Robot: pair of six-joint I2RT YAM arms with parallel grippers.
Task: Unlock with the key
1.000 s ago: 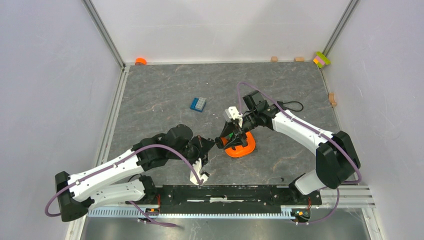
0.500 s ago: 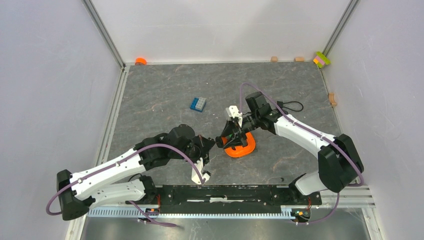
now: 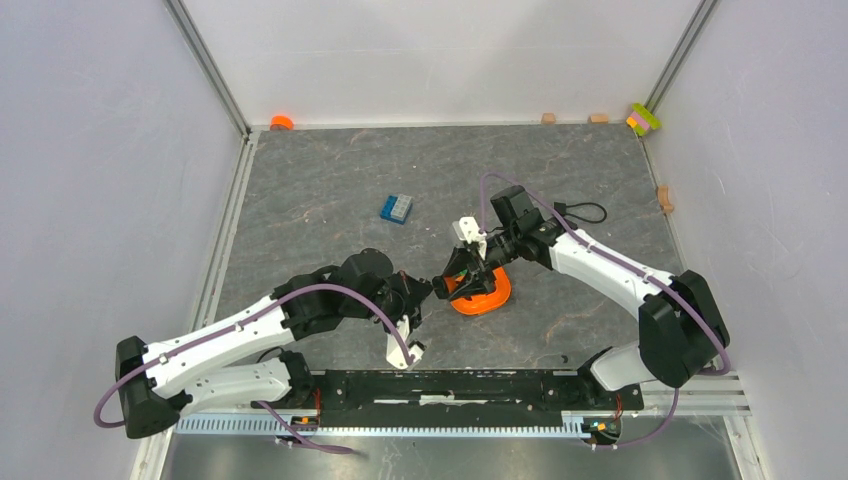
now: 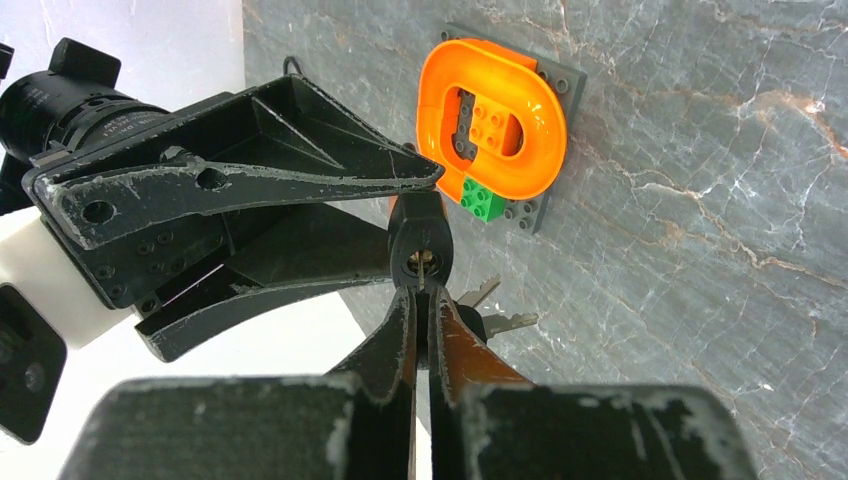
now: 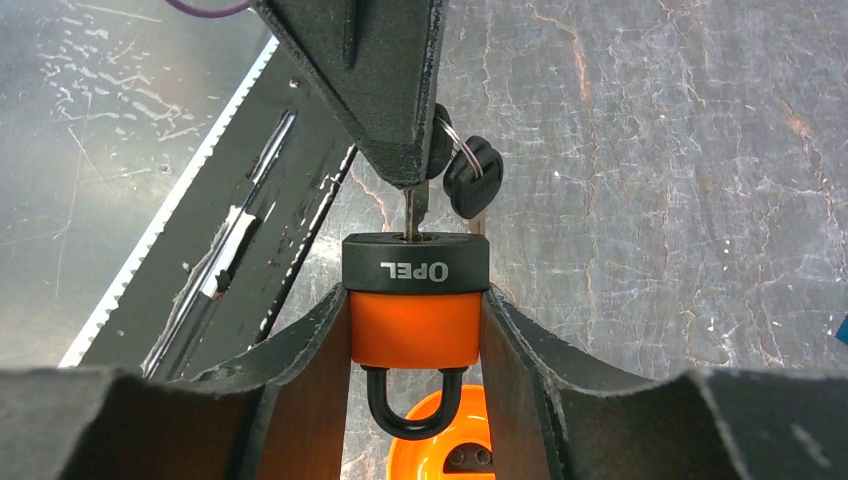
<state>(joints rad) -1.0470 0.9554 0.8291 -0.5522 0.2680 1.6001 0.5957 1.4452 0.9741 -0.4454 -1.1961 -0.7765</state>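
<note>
Pinching the key (image 5: 412,215) by its head between the closed left fingers (image 5: 390,90), blade sunk in the keyway on the black base of the padlock (image 5: 415,325). Held end-on like that, probably so that a roll of the wrist turns the blade about its own line. With a spare key (image 5: 472,177) dangling from the ring just beside, touching nothing on the lock. Clamping the padlock's orange body across its sides with the right fingers (image 5: 300,400), spread only to its width, keyway turned toward the left arm and black shackle (image 5: 410,412) pointing back; gripped so, most likely, to brace against the twist. Apparently lifted off the worktop (image 3: 320,190), near the orange ring (image 3: 482,298) on its brick plate. Seemingly short of the turn: no sprung shackle to be seen. Well apart, farther back, a blue brick (image 3: 396,208).
</note>
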